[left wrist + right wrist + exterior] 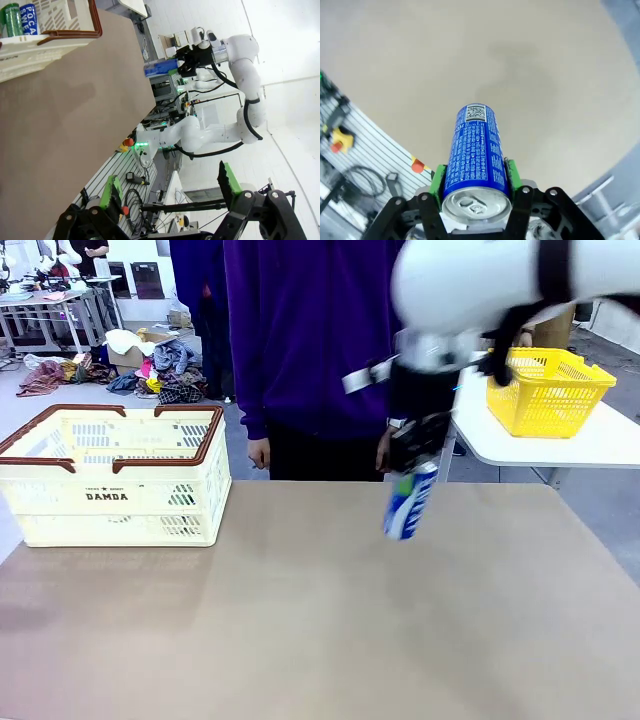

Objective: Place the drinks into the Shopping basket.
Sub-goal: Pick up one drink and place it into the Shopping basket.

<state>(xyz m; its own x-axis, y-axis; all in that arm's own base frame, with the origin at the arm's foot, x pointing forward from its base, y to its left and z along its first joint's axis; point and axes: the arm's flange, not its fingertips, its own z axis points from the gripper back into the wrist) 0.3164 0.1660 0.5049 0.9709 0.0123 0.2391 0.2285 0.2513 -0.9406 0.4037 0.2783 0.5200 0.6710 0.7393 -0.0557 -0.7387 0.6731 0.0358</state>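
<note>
My right gripper [417,452] hangs above the middle right of the table, shut on a blue and white drink can [409,504] that tilts downward. In the right wrist view the can [475,155] sits between the green pads [438,181], silver top toward the camera. The cream Shopping basket [60,490] with a brown rim stands at the table's far left. The left wrist view shows a green can [11,20] and a blue can [30,18] inside the basket [30,57]. My left gripper [170,192] is open and holds nothing, away from the table.
A person in a purple top [300,340] stands at the far edge, hands down. A yellow mesh basket [548,392] rests on a white side table [560,445] at the back right. Bare tan tabletop [300,620] lies between the basket and the held can.
</note>
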